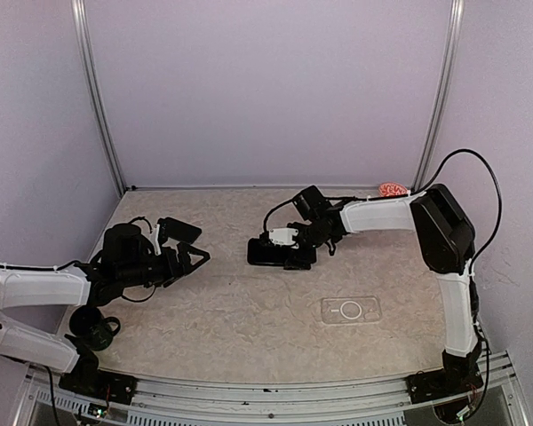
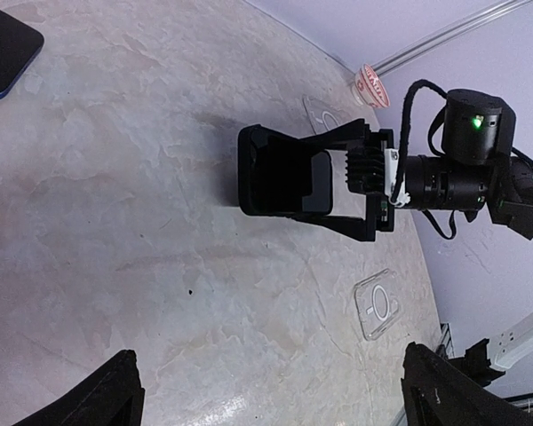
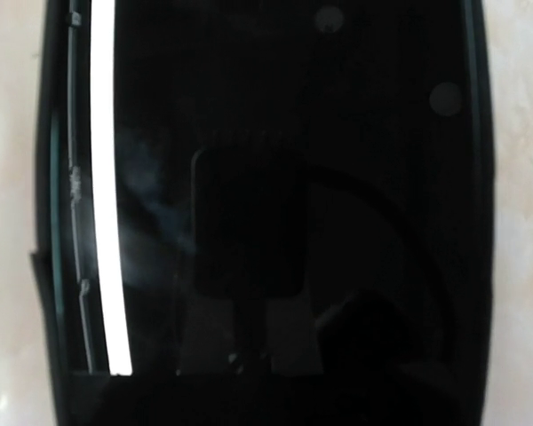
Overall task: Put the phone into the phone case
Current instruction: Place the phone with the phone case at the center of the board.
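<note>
A black phone [image 1: 274, 253] sits between the fingers of my right gripper [image 1: 284, 253] near the table's middle. In the left wrist view the jaws clamp the phone [image 2: 284, 182] across its long edges, and a shadow lies beneath it. The phone's dark screen [image 3: 266, 213] fills the right wrist view and hides the fingers there. The clear phone case [image 1: 351, 310] lies flat nearer the front right, also seen as the case [image 2: 377, 304] from the left wrist. My left gripper [image 1: 194, 259] stands wide open and empty, left of the phone, with bare table between its fingertips [image 2: 115, 395].
A second dark phone [image 1: 179, 229] lies flat at the left, beside the left gripper, showing as a blue-edged phone [image 2: 4, 49] in the left wrist view. A small pink object [image 1: 392, 189] rests at the back right edge. A dark round object [image 1: 93, 327] sits by the left arm.
</note>
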### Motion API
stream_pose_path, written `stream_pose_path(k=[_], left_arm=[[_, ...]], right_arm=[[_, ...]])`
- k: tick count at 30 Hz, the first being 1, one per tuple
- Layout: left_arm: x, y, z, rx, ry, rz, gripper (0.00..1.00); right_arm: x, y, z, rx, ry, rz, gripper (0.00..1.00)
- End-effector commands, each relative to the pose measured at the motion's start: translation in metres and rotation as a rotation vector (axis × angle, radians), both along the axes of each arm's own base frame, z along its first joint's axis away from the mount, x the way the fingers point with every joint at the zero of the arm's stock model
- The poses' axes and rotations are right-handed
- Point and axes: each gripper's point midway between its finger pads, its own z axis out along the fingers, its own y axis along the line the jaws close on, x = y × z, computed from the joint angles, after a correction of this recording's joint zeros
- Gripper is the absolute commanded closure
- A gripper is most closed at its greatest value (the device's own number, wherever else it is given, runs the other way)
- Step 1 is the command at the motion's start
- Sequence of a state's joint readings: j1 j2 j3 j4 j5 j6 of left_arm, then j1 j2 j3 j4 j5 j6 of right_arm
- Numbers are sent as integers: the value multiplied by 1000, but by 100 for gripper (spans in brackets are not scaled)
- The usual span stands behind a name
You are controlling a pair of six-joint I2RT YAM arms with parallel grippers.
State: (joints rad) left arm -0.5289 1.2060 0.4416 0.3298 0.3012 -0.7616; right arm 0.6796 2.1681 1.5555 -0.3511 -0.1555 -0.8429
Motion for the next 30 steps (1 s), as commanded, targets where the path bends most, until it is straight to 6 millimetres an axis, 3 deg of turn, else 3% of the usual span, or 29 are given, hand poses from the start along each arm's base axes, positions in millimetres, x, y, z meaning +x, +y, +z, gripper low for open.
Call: stream_pose_path(k=[1, 13, 22, 30], left_arm=[[2, 1, 4, -8, -20, 12, 1], [3, 2, 6, -8, -24, 15, 1], [3, 2, 5, -5, -22, 17, 1], [2, 5, 5, -1, -25, 31, 1]], right_arm=[[-11, 1, -20, -31, 101, -10, 22], [-32, -2, -29, -70, 270, -1, 19], [-34, -1, -32, -66, 289, -15, 14], [-23, -5, -23, -55, 242, -51, 1]])
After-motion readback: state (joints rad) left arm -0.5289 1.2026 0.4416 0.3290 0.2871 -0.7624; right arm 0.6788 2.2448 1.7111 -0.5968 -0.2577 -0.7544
